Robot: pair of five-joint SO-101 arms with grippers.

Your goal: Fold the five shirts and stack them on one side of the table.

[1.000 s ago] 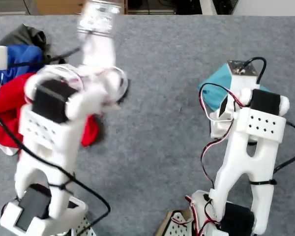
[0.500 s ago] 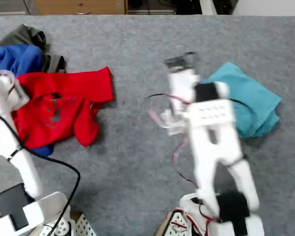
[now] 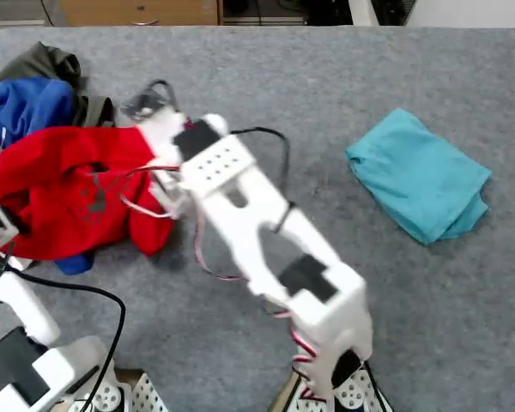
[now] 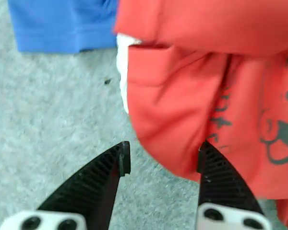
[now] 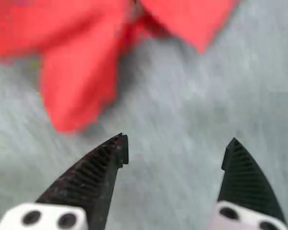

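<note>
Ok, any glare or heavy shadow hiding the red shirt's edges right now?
High view: even light, no glare; only soft shadow under the red shirt's lower edge and the teal shirt. Right wrist view: a darker shadow on the table beside the shirt's sleeve, edge readable. Left wrist view: hem evenly lit, faint shadow beneath.

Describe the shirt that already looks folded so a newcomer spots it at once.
On the grey table, look to the right side of the high view. The teal shirt lies there alone, compactly folded. It is the only teal one; the red shirt, blue shirt and dark shirt are bunched together opposite.
</note>
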